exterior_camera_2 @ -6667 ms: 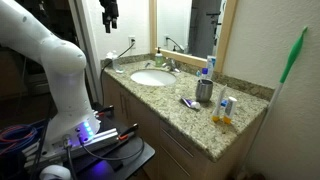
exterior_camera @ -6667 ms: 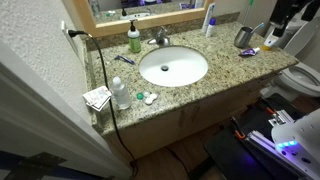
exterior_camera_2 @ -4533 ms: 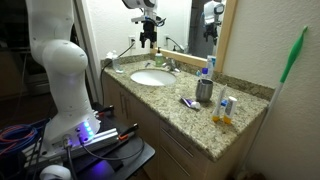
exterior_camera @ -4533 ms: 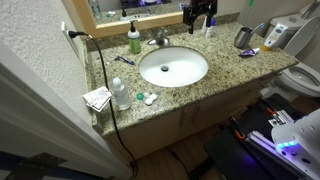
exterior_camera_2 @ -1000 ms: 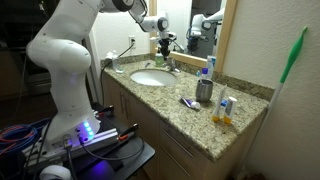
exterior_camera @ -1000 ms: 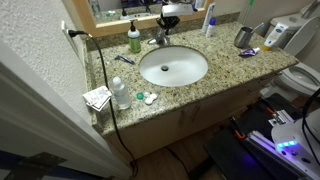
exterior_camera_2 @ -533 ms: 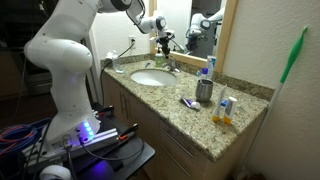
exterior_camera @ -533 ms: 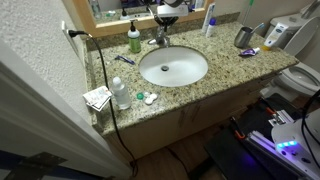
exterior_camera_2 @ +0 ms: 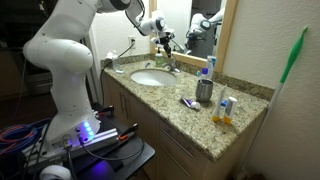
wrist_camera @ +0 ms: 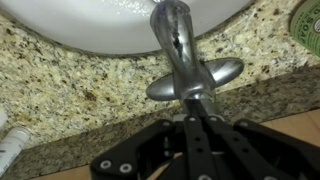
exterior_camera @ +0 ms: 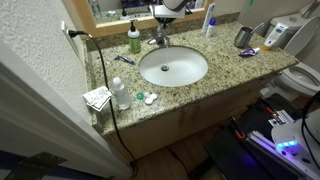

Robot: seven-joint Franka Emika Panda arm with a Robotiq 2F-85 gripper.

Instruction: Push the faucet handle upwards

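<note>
Handle (wrist_camera: 178, 45) is lying straight ahead of the fingers (wrist_camera: 193, 135) in the wrist view. Its long axis is running in line with them, away toward the sink (wrist_camera: 80, 20). The fingers are sitting clenched together on nothing, tips reaching the handle's near end; whether they are touching it I cannot tell. In an exterior view the handle (exterior_camera: 158, 38) is standing at the back of the counter (exterior_camera: 230, 70), behind the sink. The push is likely calling for the tips to be getting beneath the lever.
</note>
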